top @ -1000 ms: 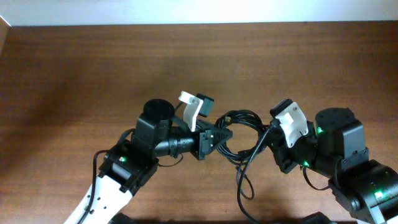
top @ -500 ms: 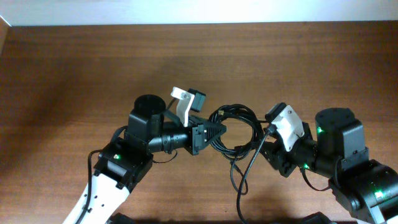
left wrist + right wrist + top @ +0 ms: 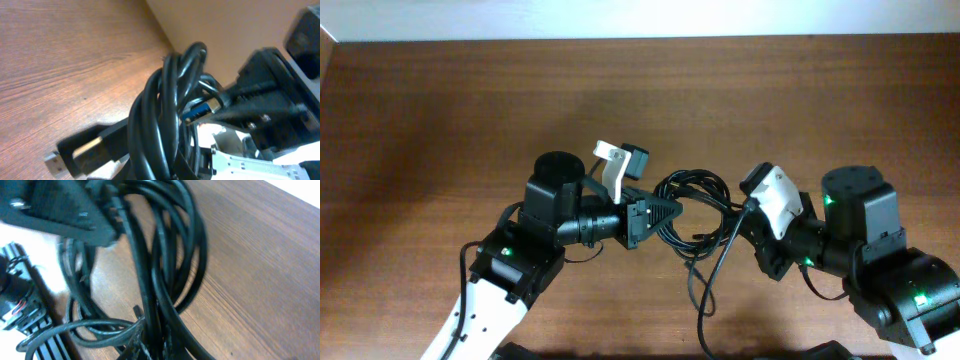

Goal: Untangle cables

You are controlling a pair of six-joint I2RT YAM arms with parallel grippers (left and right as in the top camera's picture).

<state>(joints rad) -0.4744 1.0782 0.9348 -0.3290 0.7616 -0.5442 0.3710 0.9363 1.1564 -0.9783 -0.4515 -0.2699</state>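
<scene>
The thin black flexible cables (image 3: pixel 160 120) are sitting as one loose coil of several loops near the middle of the brown wooden desk (image 3: pixel 450 110), between the two arms; I cannot tell if the coil is resting on the wood or hanging just above it. One flat black plug with a metallic end (image 3: pixel 75 152) is sticking out below the coil, and a long strand is trailing from the right side toward the near edge of the desk. The left pincer (image 3: pixel 667 213) is touching the left side of the coil and is looking clenched on the cables there. The right pincer (image 3: pixel 748 208) is seeming clenched on the strands at the opposite side, although its fingertips are hidden under the cords. I am judging these cords as light, soft and a little springy, with a smooth jacket that may be slipping in a weak grip. The loops are probably sliding easily but catching at the plugs. The best hold, I think, is one single strand close behind a plug, not the whole bundle.
</scene>
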